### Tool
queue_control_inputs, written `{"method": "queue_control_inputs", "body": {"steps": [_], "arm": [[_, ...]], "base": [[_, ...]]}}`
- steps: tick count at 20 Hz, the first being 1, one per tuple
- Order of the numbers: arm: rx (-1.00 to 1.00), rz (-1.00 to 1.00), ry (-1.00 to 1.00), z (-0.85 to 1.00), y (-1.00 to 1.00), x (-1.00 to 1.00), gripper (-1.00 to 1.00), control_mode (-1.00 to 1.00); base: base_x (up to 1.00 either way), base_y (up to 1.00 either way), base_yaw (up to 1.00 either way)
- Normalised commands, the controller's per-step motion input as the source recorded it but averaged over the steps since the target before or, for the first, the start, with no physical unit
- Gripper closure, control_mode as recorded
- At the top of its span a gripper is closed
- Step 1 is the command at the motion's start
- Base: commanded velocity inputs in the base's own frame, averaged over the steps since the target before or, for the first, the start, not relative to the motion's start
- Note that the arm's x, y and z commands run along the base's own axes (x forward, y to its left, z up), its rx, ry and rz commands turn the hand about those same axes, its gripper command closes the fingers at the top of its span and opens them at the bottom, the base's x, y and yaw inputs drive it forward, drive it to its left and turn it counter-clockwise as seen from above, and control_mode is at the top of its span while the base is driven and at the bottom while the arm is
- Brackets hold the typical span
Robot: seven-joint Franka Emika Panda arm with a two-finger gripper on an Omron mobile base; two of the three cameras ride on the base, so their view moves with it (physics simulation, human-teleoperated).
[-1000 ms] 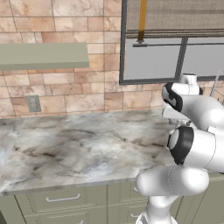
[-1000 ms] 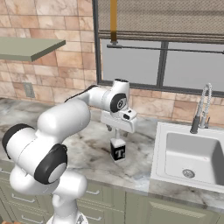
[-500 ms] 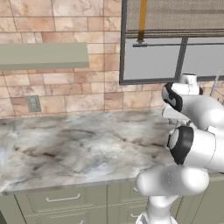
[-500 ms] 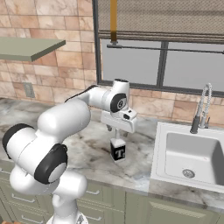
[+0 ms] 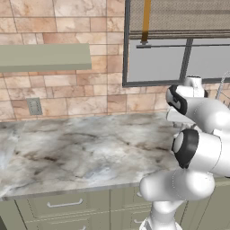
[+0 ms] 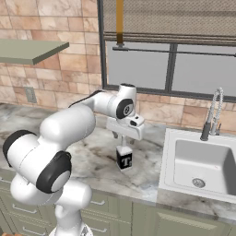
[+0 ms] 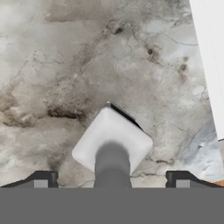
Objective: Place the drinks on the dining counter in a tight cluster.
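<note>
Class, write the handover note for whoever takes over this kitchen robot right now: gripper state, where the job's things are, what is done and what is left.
Gripper: open, poised directly above the small white narrow-necked container with a dark label, one fingertip on each side of it, not yet closed.
Container: upright on the marble counter with green drawers, well in front of the tan brick wall, to the left of the white sink.
Done: gripper lined up over the container.
Left: close on it, lift it, carry it to the dining counter and set it down; then gather the other drinks close beside it.
</note>
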Motion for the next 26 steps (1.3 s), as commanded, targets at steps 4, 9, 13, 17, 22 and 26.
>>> {"method": "queue_control_inputs", "body": {"steps": [4,9,13,17,22,26], "arm": [[0.00,0.00,0.00,-0.02,0.00,0.00,1.00,-1.00],[0.00,0.00,0.00,0.00,0.00,0.00,1.00,-1.00],[0.00,-0.04,-0.01,0.19,0.00,-0.15,1.00,-1.00],[0.00,-0.04,-0.07,0.68,0.00,-0.44,1.00,-1.00],[-0.01,-0.01,-0.14,0.92,0.05,-0.73,1.00,-1.00],[0.00,0.00,-0.15,0.93,0.22,-0.82,1.00,-1.00]], "base": [[0.00,0.00,0.00],[0.00,0.00,0.00],[0.00,0.00,0.00],[0.00,0.00,0.00],[0.00,0.00,0.00],[0.00,0.00,0.00]]}}
